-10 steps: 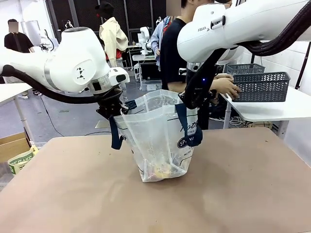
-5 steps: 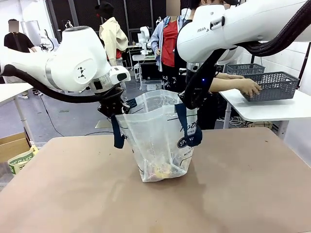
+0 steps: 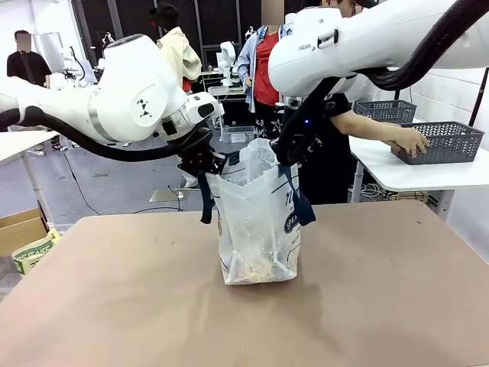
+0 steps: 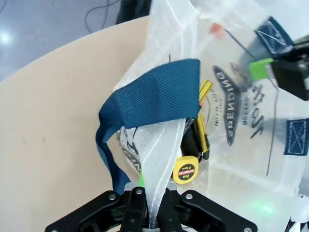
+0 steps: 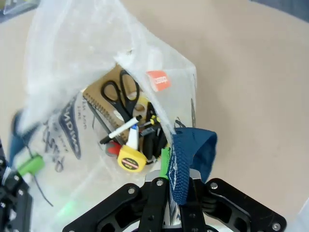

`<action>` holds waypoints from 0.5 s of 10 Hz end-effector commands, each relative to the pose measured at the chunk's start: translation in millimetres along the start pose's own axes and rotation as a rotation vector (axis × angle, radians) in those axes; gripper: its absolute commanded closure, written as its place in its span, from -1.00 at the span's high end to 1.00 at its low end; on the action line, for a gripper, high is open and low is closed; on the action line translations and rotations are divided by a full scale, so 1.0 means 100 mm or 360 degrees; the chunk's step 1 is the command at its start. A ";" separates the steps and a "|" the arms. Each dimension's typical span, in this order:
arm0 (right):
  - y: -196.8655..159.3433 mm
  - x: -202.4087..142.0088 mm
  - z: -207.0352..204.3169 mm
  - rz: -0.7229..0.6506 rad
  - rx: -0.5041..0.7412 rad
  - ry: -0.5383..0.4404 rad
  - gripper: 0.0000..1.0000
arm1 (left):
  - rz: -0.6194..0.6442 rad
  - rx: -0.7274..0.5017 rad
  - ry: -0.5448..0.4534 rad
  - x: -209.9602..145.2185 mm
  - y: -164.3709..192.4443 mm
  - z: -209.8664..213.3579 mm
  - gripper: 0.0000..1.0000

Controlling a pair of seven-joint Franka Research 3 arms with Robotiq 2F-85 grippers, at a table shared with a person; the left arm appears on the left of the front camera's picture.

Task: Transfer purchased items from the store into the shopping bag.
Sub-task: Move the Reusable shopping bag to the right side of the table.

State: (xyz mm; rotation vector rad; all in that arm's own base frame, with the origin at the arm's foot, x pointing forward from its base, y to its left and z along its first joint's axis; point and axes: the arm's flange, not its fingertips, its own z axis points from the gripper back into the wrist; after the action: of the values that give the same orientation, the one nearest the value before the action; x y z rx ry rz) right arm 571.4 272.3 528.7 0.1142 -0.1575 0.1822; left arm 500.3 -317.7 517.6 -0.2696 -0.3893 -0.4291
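Left gripper: jaws clamped tight on the left top edge of the shopping bag. Its wrist view shows clear film pinched between the pads, with the left navy handle draped just past the fingers.

Right gripper: same on the right top edge. Jaws are closed on film plus the right navy handle, and a green pad shows beside the strap.

The bag hangs between the two grippers with its mouth pulled up and narrow. Its base sits on the brown table, roughly centre.

Purchased items lie at the bottom of the bag. Looking down through the mouth:
- black-handled scissors on a tan spiral notebook
- yellow tape measure
- white-and-black pen
- orange tag on the film

The other small bits down there are too blurred to tell.

Store basket: dark grey lattice on the white side table, far right, well apart from the bag. The person's hand rests on its left end. A second grey basket sits behind it.
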 end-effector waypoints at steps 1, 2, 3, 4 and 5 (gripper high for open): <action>0.13 0.21 -0.03 0.0046 0.0008 -0.0042 -1.00 | -0.0032 -0.0097 -0.0042 0.08 0.03 -0.04 -1.00; 0.21 0.23 -0.07 0.0072 0.0031 -0.0062 -1.00 | -0.0010 -0.0108 -0.0069 0.10 0.00 -0.06 -1.00; 0.25 0.24 -0.10 0.0064 0.0057 -0.0088 -1.00 | 0.0027 -0.0142 -0.0087 0.14 -0.04 -0.11 -1.00; 0.24 0.25 -0.12 0.0058 0.0068 -0.0095 -1.00 | 0.0018 -0.0154 -0.0087 0.18 -0.11 -0.14 -1.00; 0.18 0.16 -0.07 0.0091 0.0075 -0.0115 -1.00 | 0.0010 -0.0063 -0.0031 0.09 -0.02 -0.09 -1.00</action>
State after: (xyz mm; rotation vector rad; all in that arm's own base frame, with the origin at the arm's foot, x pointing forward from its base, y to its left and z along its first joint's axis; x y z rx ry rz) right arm 587.9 301.9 524.9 0.1460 -0.1975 0.2216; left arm 512.5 -331.3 511.6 -0.3283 -0.4008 -0.4265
